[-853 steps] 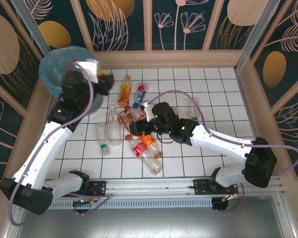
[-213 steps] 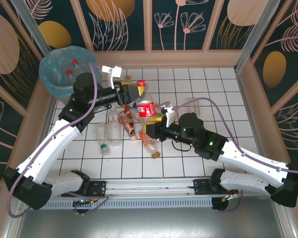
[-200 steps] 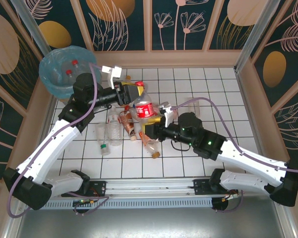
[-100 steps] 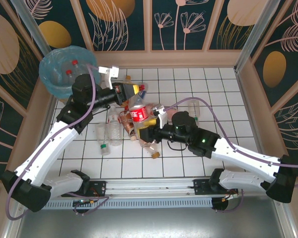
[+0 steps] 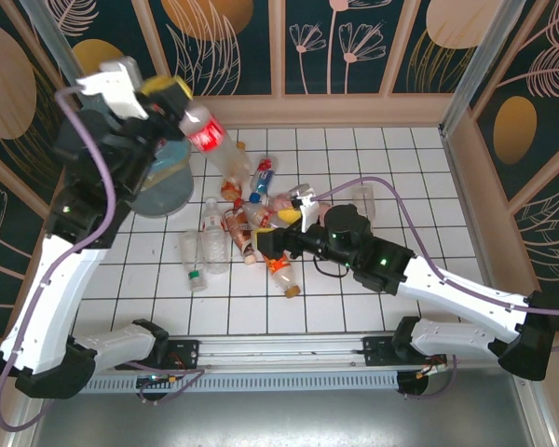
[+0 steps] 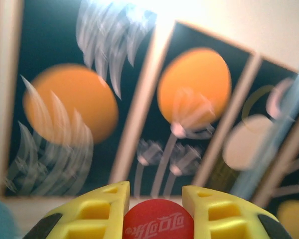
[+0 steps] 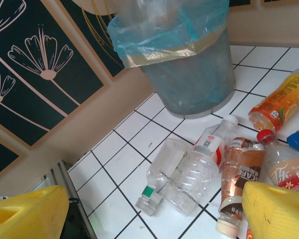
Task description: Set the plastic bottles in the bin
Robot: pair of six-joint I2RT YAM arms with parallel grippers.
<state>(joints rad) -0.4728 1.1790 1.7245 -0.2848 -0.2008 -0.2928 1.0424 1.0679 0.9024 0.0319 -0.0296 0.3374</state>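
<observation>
— So, where is the cola bottle?
— In the air, clamped at its red cap between the yellow fingers of the left gripper. Its body slants down toward the table, just beside the bin rather than over its mouth, as far as the top view lets me judge.
— How will it handle?
— Light and empty, I'd say, with thin walls that give under a squeeze and slick plastic. The neck end is a fair hold, stiffer than the labelled middle would be.
— And the right gripper?
— Its jaws are wide apart with nothing between them, well above the heap of plastic bottles on the white tiled table.
— What lies nearest it?
— A clear green-necked bottle lies against a crushed clear bottle. Next to those are a white-capped bottle and a brown-labelled bottle.
— Anything in the way?
— They lie packed together, so gripping one likely nudges its neighbours. The blue bag ruffles above the bin's rim and could catch a bottle dropped at the edge.
</observation>
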